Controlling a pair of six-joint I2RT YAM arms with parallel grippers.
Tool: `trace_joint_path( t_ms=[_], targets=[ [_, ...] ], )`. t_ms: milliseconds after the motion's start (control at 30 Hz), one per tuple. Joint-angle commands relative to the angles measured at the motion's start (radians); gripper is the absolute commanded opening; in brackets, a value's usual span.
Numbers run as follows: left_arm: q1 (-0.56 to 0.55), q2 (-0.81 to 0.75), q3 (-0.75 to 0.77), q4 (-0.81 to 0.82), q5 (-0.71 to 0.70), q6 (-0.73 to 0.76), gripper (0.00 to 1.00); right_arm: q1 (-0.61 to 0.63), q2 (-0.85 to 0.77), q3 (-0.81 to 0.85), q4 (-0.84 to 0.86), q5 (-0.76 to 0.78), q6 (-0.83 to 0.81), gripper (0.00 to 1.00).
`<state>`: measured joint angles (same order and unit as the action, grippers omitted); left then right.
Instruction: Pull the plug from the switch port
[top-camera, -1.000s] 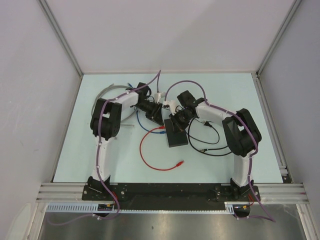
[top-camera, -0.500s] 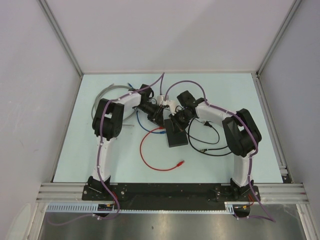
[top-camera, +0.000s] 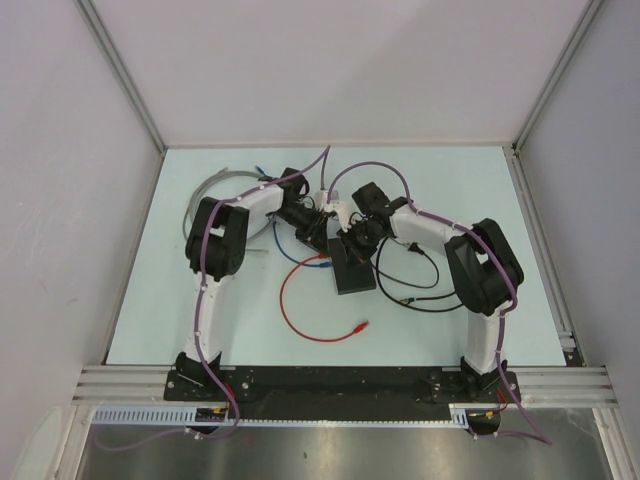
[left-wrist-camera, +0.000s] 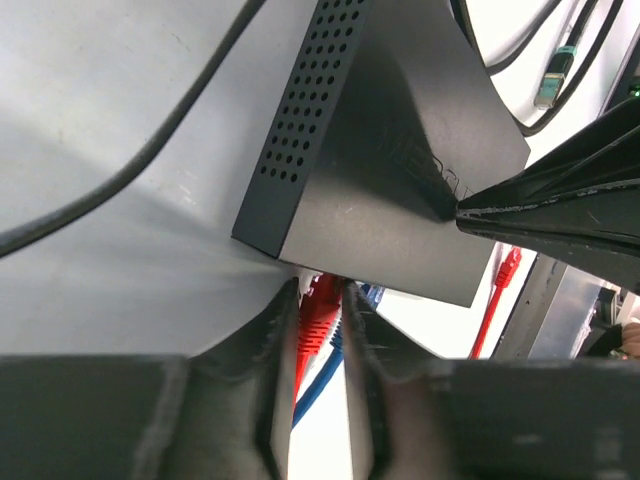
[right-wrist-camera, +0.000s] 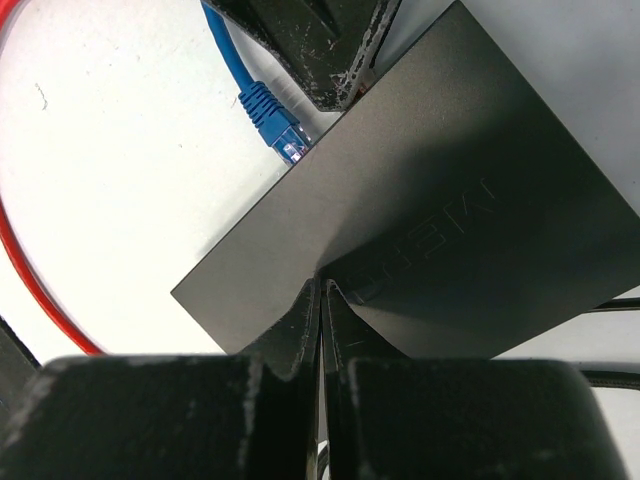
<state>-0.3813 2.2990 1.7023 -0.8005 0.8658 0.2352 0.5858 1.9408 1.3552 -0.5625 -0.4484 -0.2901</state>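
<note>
Left wrist view: left gripper (left-wrist-camera: 318, 296) pinches a red plug (left-wrist-camera: 320, 312) seated in the port on the edge of a flat black box (left-wrist-camera: 400, 150), with a blue plug (right-wrist-camera: 272, 110) beside it. Right gripper (right-wrist-camera: 322, 288), fully closed, presses its tips on the box top. The plug shell looks rigid and probably latched, its cable (top-camera: 283, 295) limp, so the shell is the place to grip.

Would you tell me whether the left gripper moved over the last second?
Yes: the left gripper shifted right, toward the unmoved black switch.

Embossed "MERC…" atop the switch (right-wrist-camera: 470, 140)
</note>
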Motion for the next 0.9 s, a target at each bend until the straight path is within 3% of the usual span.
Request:
trace_joint_path(
  t_ms=[0,100,200,433,633,867],
  targets=[
    [-0.036,0.037,0.017,0.017,-0.042,0.019,0.21,0.012,0.044,-0.045,0.001,0.1,-0.038,0.02],
    [-0.042,0.043,0.016,0.003,-0.051,0.024,0.19,0.011,0.043,-0.045,0.003,0.102,-0.038,0.02],
    [-0.056,0.042,0.011,-0.008,-0.068,0.039,0.0,0.011,0.043,-0.045,0.004,0.102,-0.04,0.02],
    [-0.067,0.037,0.031,-0.022,-0.195,0.033,0.0,0.012,0.043,-0.045,0.006,0.103,-0.041,0.02],
    [-0.067,0.16,0.204,-0.241,-0.258,0.108,0.0,0.014,0.044,-0.045,0.007,0.1,-0.041,0.02],
    [-0.067,0.146,0.207,-0.253,-0.315,0.099,0.0,0.016,0.043,-0.045,0.004,0.102,-0.043,0.02]
  ],
)
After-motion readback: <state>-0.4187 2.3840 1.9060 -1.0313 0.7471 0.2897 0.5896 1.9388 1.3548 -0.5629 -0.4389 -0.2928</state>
